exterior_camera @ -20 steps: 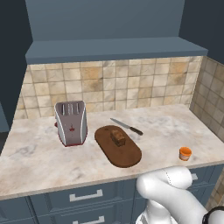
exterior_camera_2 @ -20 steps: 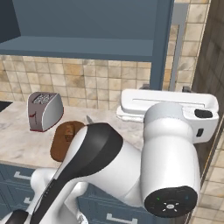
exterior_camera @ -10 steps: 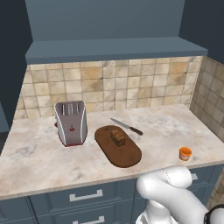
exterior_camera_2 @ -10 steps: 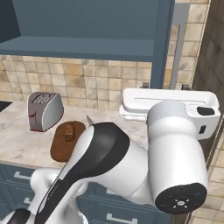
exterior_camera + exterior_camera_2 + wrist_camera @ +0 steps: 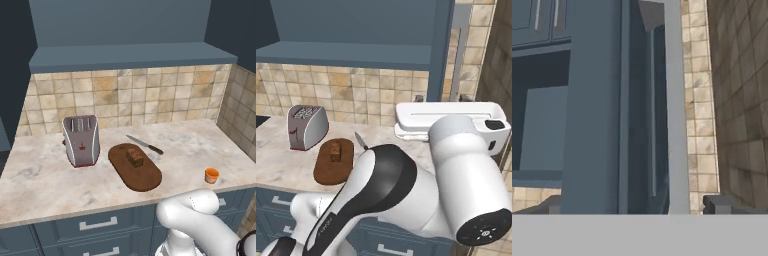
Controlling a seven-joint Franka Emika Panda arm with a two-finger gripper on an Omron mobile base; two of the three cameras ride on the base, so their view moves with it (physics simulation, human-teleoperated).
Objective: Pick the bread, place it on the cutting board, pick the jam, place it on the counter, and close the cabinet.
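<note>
Bread [image 5: 134, 157] sits on the cutting board [image 5: 145, 176], mid-surface, toward the board's back end. Jam [image 5: 212, 175] stands on the surface [image 5: 40, 180] near its front right corner, well apart from the board. Toaster [image 5: 80, 140] left of the board; knife [image 5: 144, 144] behind it. Cabinet [image 5: 594, 115] door open, edge-on in the hand view. Hand's fingers barely visible; grip state cannot be told.

On the desk [image 5: 45, 180], the toaster [image 5: 80, 140], cutting board [image 5: 135, 167] with bread [image 5: 134, 157], knife [image 5: 145, 145] and jam [image 5: 212, 175] stand apart, with bare stone between them. The cabinet [image 5: 594, 110] door edge-on crowds the hand view.
</note>
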